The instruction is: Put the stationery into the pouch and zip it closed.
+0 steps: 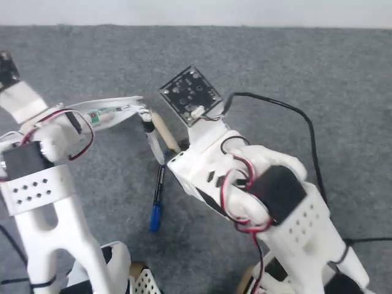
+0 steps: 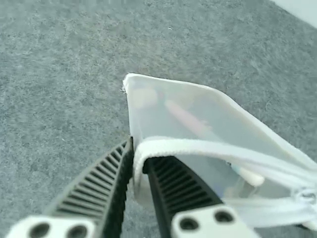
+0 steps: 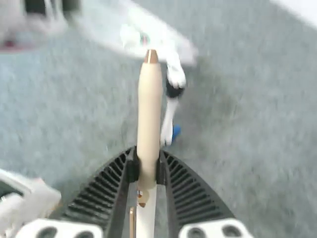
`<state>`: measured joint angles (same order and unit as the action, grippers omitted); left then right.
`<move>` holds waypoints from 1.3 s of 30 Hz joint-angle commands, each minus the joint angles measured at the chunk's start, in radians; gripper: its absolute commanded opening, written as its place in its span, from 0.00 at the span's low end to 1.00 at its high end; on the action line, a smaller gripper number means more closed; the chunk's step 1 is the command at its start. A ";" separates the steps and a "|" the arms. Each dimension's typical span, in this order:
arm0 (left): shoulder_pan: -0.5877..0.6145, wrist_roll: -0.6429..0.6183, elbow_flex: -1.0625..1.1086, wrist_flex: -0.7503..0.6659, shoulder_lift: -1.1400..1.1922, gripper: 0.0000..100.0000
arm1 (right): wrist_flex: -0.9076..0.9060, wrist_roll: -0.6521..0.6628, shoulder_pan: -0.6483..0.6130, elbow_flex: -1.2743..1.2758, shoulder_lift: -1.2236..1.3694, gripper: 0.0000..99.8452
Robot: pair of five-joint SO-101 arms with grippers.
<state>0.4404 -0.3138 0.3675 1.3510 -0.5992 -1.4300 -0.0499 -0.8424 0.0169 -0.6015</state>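
Pouch (image 2: 198,124) is up off the table (image 1: 306,73), between the middle and the left edge. You can see some things inside it through its clear side. Your left claw (image 2: 137,148) is pinched tight on the pouch's top edge, likely to hold the mouth up where the other arm can reach it. Your right claw (image 3: 147,158) is clamped on a tan pen (image 3: 148,109). The pen's tip points at the pouch, so I think it goes in next. A blue pen (image 1: 157,199) lies on the table near the middle, not yet packed.
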 commanded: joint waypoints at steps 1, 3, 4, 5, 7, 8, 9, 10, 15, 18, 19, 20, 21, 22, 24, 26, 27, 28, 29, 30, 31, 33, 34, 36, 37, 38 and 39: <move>-0.048 -0.005 -0.005 0.025 -0.002 0.01 | 0.074 -0.009 -0.008 -0.006 -0.067 0.01; -0.064 -0.003 -0.005 0.025 -0.002 0.01 | 0.107 -0.008 -0.008 -0.006 -0.081 0.01; -0.072 0.008 -0.005 0.025 -0.002 0.01 | 0.120 -0.008 -0.008 -0.006 -0.088 0.01; -0.084 0.023 -0.005 0.028 -0.002 0.01 | 0.131 -0.008 -0.008 -0.006 -0.102 0.01; -0.118 0.038 -0.007 0.049 -0.002 0.01 | 0.153 -0.008 -0.008 -0.006 -0.131 0.01; -0.133 0.038 -0.010 0.055 -0.003 0.01 | 0.160 -0.008 -0.008 -0.006 -0.147 0.01; -0.149 0.040 -0.010 0.058 -0.003 0.01 | 0.165 -0.008 -0.008 -0.006 -0.163 0.01; -0.158 0.040 -0.010 0.058 -0.012 0.01 | 0.166 -0.008 -0.007 -0.006 -0.182 0.01; -0.212 0.069 0.002 0.061 -0.130 0.01 | 0.160 -0.008 -0.002 -0.005 -0.262 0.01; -0.238 0.075 0.033 0.054 -0.203 0.01 | 0.163 -0.008 -0.002 -0.005 -0.278 0.01; -0.244 0.075 0.041 0.051 -0.218 0.01 | 0.166 -0.008 -0.002 -0.005 -0.280 0.01; -0.249 0.075 0.051 0.040 -0.227 0.01 | 0.168 -0.008 -0.002 -0.005 -0.280 0.01; -0.250 0.075 0.058 0.034 -0.230 0.01 | 0.179 -0.008 -0.002 -0.005 -0.280 0.01; -0.250 0.075 0.061 0.031 -0.229 0.01 | 0.197 -0.008 -0.002 -0.003 -0.280 0.01; -0.250 0.075 0.061 0.029 -0.218 0.01 | 0.254 -0.008 -0.002 0.032 -0.286 0.01; -0.250 0.075 0.061 0.025 -0.206 0.01 | 0.348 -0.008 -0.002 0.094 -0.289 0.01; -0.250 0.075 0.061 0.025 -0.199 0.01 | 0.397 -0.008 -0.002 0.129 -0.289 0.01; -0.250 0.075 0.061 0.025 -0.195 0.01 | 0.450 -0.008 -0.002 0.167 -0.289 0.01; -0.250 0.075 0.061 0.025 -0.190 0.01 | 0.504 -0.008 -0.002 0.209 -0.291 0.01; -0.250 0.075 0.061 0.025 -0.187 0.01 | 0.562 -0.008 -0.002 0.245 -0.291 0.01; -0.250 0.075 0.062 0.025 -0.184 0.01 | 0.618 -0.008 -0.002 0.282 -0.291 0.01; -0.249 0.075 0.064 0.025 -0.183 0.01 | 0.714 -0.008 -0.002 0.344 -0.291 0.01; -0.249 0.075 0.064 0.025 -0.183 0.01 | 0.762 -0.008 -0.002 0.371 -0.291 0.01; -0.249 0.075 0.064 0.025 -0.183 0.01 | 0.840 -0.008 -0.002 0.417 -0.291 0.01; -0.249 0.075 0.064 0.025 -0.183 0.01 | 0.875 -0.008 -0.002 0.439 -0.291 0.01; -0.249 0.075 0.064 0.025 -0.183 0.01 | 0.909 -0.008 -0.002 0.459 -0.291 0.01; -0.249 0.075 0.064 0.025 -0.183 0.01 | 0.943 -0.008 -0.002 0.477 -0.291 0.01</move>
<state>0.1964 -0.2463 0.4473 1.4062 -0.7741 -0.5969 -0.0499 -0.8424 0.4787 -0.8623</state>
